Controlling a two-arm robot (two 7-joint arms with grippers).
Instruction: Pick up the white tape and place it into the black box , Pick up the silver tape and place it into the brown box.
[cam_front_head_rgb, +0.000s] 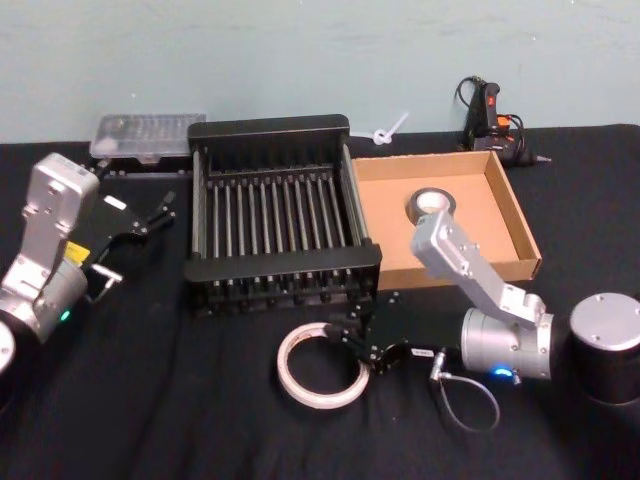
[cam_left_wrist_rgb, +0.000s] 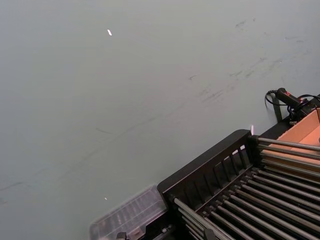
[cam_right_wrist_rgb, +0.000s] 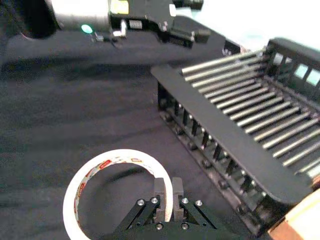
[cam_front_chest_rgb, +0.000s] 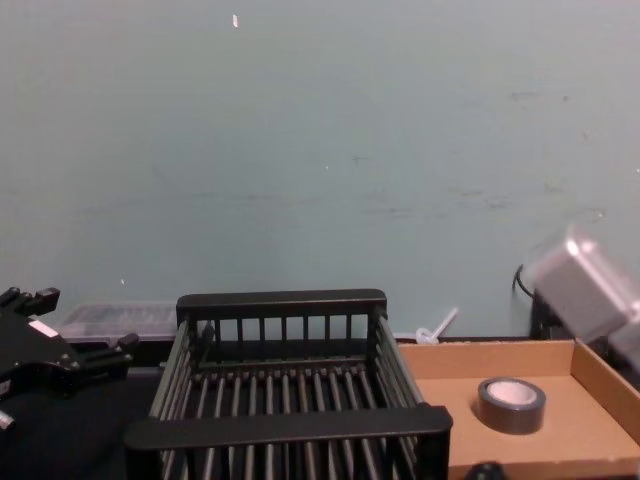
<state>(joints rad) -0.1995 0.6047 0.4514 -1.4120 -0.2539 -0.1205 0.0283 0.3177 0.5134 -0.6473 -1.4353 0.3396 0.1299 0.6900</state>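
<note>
The white tape (cam_front_head_rgb: 285, 368) is a thin ring held up off the black cloth just in front of the black box (cam_front_head_rgb: 280, 268). My right gripper (cam_front_head_rgb: 345, 345) is at the ring's right side. In the right wrist view its fingers (cam_right_wrist_rgb: 161, 196) are shut on the wall of the white tape (cam_right_wrist_rgb: 72, 197), one inside the ring and one outside. The silver tape (cam_front_head_rgb: 432, 203) lies flat inside the brown box (cam_front_head_rgb: 515, 215), to the right of the black box (cam_front_chest_rgb: 288, 427). My left gripper (cam_front_head_rgb: 150, 213) hangs open and empty, left of the black box.
A clear plastic case (cam_front_head_rgb: 147, 135) sits beside the black box at the back left. A black corded tool (cam_front_head_rgb: 490, 120) and a white zip tie (cam_front_head_rgb: 390, 130) lie at the back right. A wall stands close behind the table.
</note>
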